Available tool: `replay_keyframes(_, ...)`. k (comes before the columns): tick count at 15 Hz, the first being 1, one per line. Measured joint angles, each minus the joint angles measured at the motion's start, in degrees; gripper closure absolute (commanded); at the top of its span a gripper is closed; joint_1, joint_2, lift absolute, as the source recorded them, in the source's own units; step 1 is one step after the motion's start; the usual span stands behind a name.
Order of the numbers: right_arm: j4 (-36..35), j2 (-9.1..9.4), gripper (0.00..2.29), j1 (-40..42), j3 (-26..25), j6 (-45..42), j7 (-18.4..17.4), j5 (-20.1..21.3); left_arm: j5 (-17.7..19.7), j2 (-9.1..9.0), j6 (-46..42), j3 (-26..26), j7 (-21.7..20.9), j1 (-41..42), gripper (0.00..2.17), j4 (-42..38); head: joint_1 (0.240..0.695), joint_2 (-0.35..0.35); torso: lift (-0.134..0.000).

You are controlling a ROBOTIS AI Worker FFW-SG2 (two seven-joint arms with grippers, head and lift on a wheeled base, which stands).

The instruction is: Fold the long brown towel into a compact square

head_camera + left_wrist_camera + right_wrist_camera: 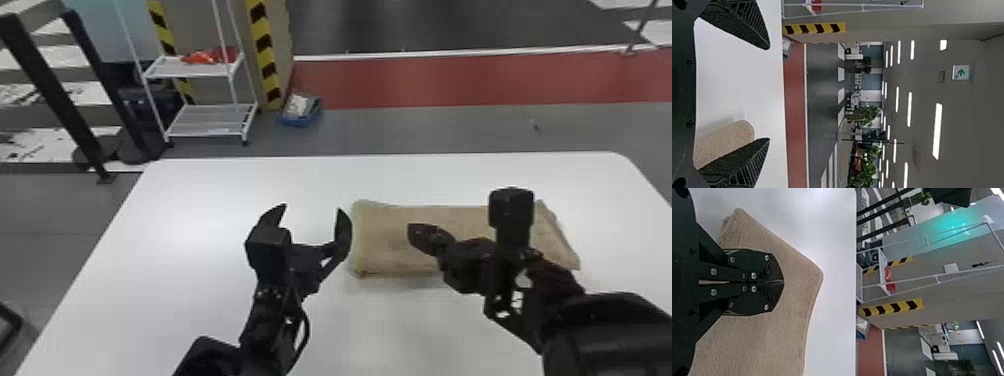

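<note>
At the far left, beyond the table (200, 200), we see black posts (55, 95) standing on the floor; to their right comes a white rack (200, 122) with something orange-red (207, 56) on its upper shelf, then a post with yellow-and-black stripes (263, 50) and, at its foot, a blue bin (300, 120); a red floor strip (450, 80) runs off to the right.

Over the left-centre of the white table we have the left gripper (312, 207), its two black fingers spread wide apart with nothing between them; its right-hand finger is near the towel's left end.

From there rightward lies the brown towel (385, 245) – a flat, folded rectangle, longer from left to right than from near to far; in the right wrist view we make out stacked layers at one corner.

Above the towel we find the right gripper (411, 232), reaching in from the near right, its fingers together – pressed tip to tip, no cloth caught between the tips; whether they touch the cloth beneath, we cannot tell.
</note>
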Motion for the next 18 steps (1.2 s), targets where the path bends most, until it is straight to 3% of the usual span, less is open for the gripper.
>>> replay_keyframes(1, -2.12, -0.63, 1.71, 1.06, -2.25, 0.25, 0.26, -0.08, 0.01, -0.01, -0.08, -0.17, 0.00, -0.11, 0.04, 0.00, 0.695, 0.060, -0.118)
replay_keyframes(2, -3.60, -1.53, 1.44, 1.91, -4.79, 0.60, 0.72, -0.55, 0.01, -0.05, -0.12, -0.41, 0.00, -0.32, 0.04, 0.00, 0.695, 0.036, -0.118)
replay_keyframes(3, -4.47, -2.35, 1.14, 2.64, -7.23, 0.79, 1.16, -1.37, 0.01, -0.13, -0.14, -0.63, 0.04, -0.51, 0.04, 0.00, 0.695, -0.014, -0.118)
replay_keyframes(5, -5.93, -3.92, 0.12, 4.45, -13.60, -0.36, 1.94, -4.32, 0.01, -0.44, -0.14, -1.37, 0.28, -1.06, 0.04, 0.17, 0.695, -0.068, -0.118)
replay_keyframes(6, -6.41, -4.54, 0.00, 5.31, -16.47, -1.47, 2.13, -5.86, 0.00, -0.49, -0.14, -1.92, 0.48, -1.43, 0.04, 0.42, 0.695, -0.099, -0.118)
replay_keyframes(9, -7.18, -5.91, 0.05, 7.79, -26.84, -3.50, 3.57, -11.73, -0.07, -0.64, -0.12, -4.51, 0.74, -3.02, 0.15, 2.48, 0.695, -0.229, -0.118)
replay_keyframes(10, -7.19, -6.04, 0.06, 8.35, -29.25, -4.16, 3.59, -12.77, -0.05, -0.74, -0.12, -5.68, 0.77, -3.79, 0.32, 3.68, 0.695, -0.263, -0.118)
replay_keyframes(13, -6.48, -6.12, 0.06, 9.82, -34.48, -6.26, 4.17, -13.65, 0.22, -1.25, 0.34, -10.38, -1.42, -7.17, 1.67, 7.77, 0.695, -0.350, -0.118)
replay_keyframes(14, -6.26, -6.12, 0.06, 10.12, -35.36, -6.50, 4.40, -13.65, 1.00, -1.69, 2.52, -11.21, -2.62, -8.48, 1.77, 8.50, 0.695, -0.350, -0.118)
replay_keyframes(18, -5.50, -6.40, 0.06, 10.49, -35.74, -7.18, 4.44, -12.96, 2.68, -2.88, 11.52, -11.57, -4.75, -10.87, 1.77, 8.97, 0.695, -0.350, -0.118)
